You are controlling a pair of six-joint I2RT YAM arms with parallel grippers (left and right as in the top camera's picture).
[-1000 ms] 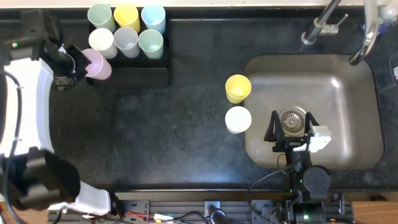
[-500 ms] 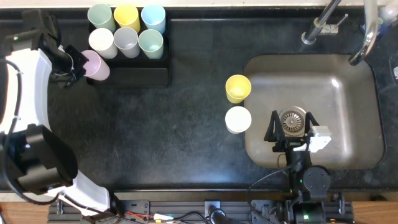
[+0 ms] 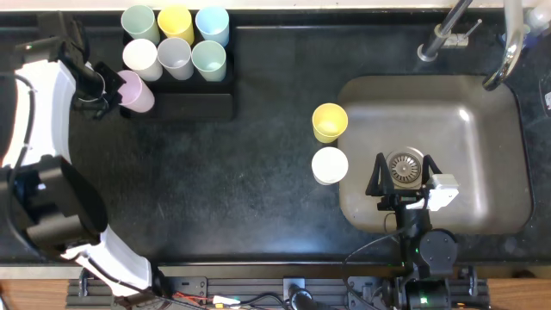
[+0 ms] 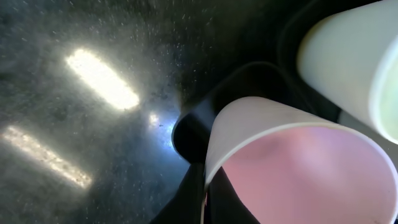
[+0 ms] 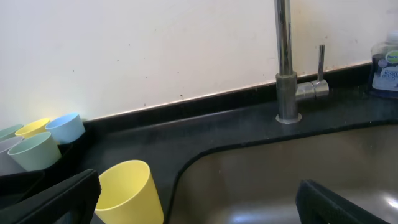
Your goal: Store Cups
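Note:
My left gripper [image 3: 110, 88] is shut on the rim of a pink cup [image 3: 135, 91], held tilted at the left end of the black cup rack [image 3: 194, 105]. In the left wrist view the pink cup [image 4: 298, 168] hangs over an empty rack slot [image 4: 249, 84], beside a white cup [image 4: 348, 56]. Several cups stand in the rack, among them a white one [image 3: 140, 56] and a green one [image 3: 208, 59]. A yellow cup [image 3: 329, 121] and a white cup [image 3: 329, 164] stand on the counter by the sink. My right gripper [image 3: 401, 175] is open over the sink, the yellow cup [image 5: 127, 190] ahead of it.
The steel sink [image 3: 482, 112] takes up the right side, with its drain [image 3: 405, 166] under the right gripper and a faucet [image 3: 443, 34] behind it. A soap bottle [image 5: 385, 65] stands at the far right. Dark counter [image 3: 232, 189] lies between rack and sink.
The left arm has swung its upper part toward the back edge. The pink cup stays in its grip and has barely shifted at the rack's left end. The right arm is still.

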